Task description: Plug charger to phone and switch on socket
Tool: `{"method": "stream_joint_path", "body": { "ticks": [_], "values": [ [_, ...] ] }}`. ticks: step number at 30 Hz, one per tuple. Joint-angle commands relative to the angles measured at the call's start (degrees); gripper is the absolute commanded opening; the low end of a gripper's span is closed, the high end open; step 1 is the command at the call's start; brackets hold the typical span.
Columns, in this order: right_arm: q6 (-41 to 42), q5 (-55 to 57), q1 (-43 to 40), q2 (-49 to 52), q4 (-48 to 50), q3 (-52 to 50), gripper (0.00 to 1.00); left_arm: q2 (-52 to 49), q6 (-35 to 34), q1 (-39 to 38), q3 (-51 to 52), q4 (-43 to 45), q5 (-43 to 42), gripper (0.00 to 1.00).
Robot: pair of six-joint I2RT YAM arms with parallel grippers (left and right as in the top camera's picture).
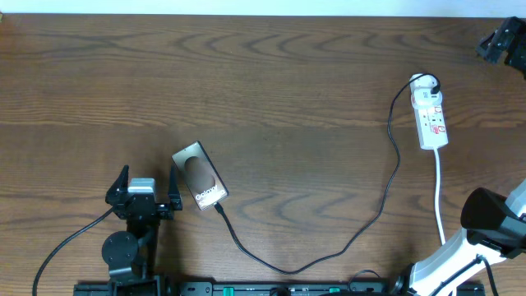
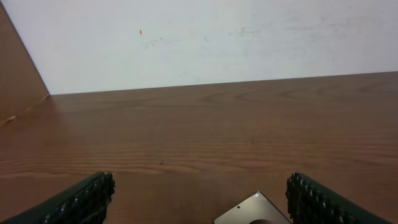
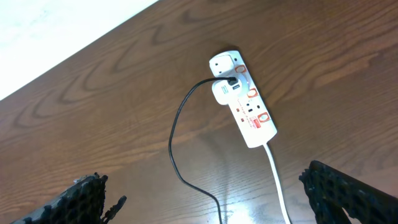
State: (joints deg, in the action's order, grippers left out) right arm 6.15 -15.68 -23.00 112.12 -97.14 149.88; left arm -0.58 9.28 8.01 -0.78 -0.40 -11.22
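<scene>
The phone [image 1: 200, 176] lies tilted on the wooden table, and its corner shows in the left wrist view [image 2: 254, 211]. The black charger cable [image 1: 362, 230] meets the phone's near end, loops along the front and runs up to the white socket strip [image 1: 432, 115]. In the right wrist view the cable [image 3: 175, 140] enters a white adapter on the socket [image 3: 247, 111]. My left gripper [image 1: 149, 179] is open and empty, just left of the phone, which lies by its right finger. My right gripper [image 3: 202, 182] is open and empty, held high above the table, to the right of the socket strip.
The white cord [image 1: 440, 193] runs from the socket toward the front right, by my right arm [image 1: 485, 215]. My right gripper is at the far right corner. A pale wall [image 2: 199, 37] rises behind the table's far edge.
</scene>
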Motion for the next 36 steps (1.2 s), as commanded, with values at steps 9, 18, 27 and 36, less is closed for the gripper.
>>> {"method": "stream_joint_path", "body": {
  "ticks": [9, 18, 27, 36],
  "values": [
    [0.48, 0.68, 0.42, 0.42, 2.29, -0.02, 0.99, 0.33, 0.33, -0.11, 0.55, -2.75, -0.24, 0.9],
    [1.09, -0.85, 12.57, -5.03, 31.85, -19.32, 0.99, 0.33, 0.33, -0.11, 0.55, -2.75, -0.26, 0.9],
    [1.09, 3.37, 21.55, -22.82, 67.41, -67.34, 0.99, 0.33, 0.33, -0.11, 0.55, -2.75, -0.24, 0.9],
    [1.07, 5.07, 22.21, -45.44, 91.21, -105.88, 0.99, 0.33, 0.33, -0.11, 0.55, -2.75, -0.24, 0.9]
  ]
}}
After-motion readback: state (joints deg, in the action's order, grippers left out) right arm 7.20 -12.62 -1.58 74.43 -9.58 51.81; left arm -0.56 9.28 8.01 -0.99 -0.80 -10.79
